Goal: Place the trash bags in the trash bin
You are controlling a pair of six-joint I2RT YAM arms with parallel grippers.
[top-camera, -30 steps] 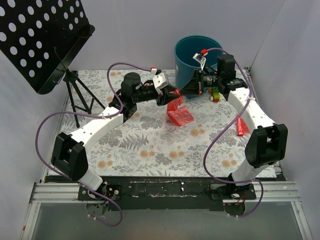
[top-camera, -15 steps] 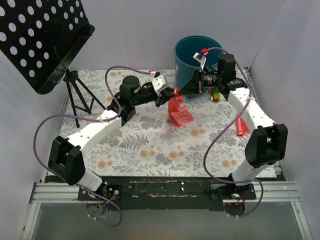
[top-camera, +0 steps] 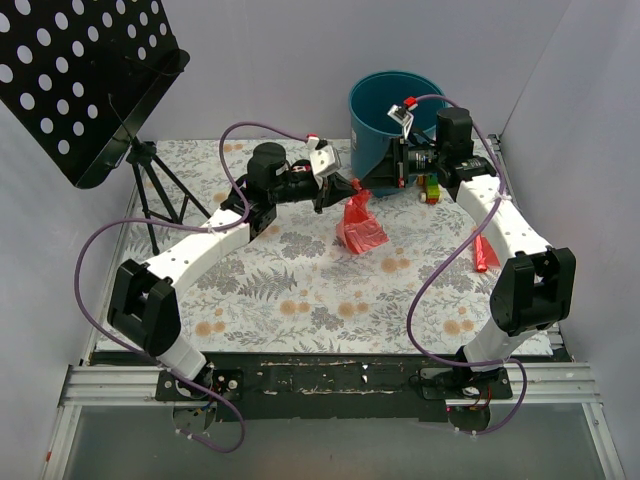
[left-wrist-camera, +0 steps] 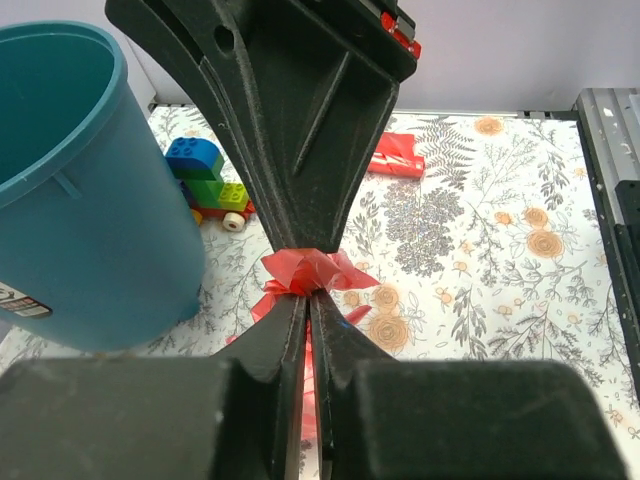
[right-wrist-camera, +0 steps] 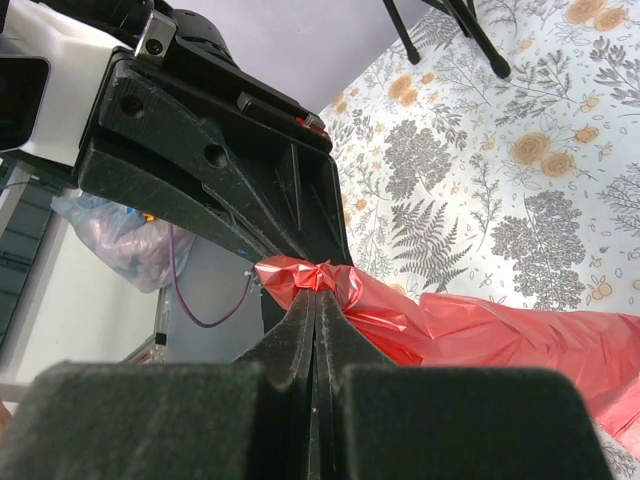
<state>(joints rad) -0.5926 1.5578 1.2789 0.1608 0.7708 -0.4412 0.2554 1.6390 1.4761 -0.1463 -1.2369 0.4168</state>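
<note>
A red-pink trash bag [top-camera: 360, 226] hangs in front of the teal trash bin [top-camera: 388, 112], its lower part resting on the floral table. The bag's bunched top is pinched from both sides. My left gripper [top-camera: 349, 190] is shut on it from the left, and red film [left-wrist-camera: 322, 270] pokes out past its tips [left-wrist-camera: 308, 292]. My right gripper [top-camera: 371, 183] is shut on the same bunch [right-wrist-camera: 318, 287] from the right, with the bag [right-wrist-camera: 490, 330] trailing away below. The bin [left-wrist-camera: 80, 190] stands upright just behind both grippers.
Another red film piece [top-camera: 485, 250] lies by the right wall. Stacked toy bricks [top-camera: 431, 188] sit right of the bin. A perforated black music stand [top-camera: 85, 75] on a tripod [top-camera: 160, 195] fills the back left corner. White walls close in the table.
My left gripper has closed on the bag's bunched top beside the right gripper's tips. The bag now hangs narrower and more upright. The right arm has stayed put.
</note>
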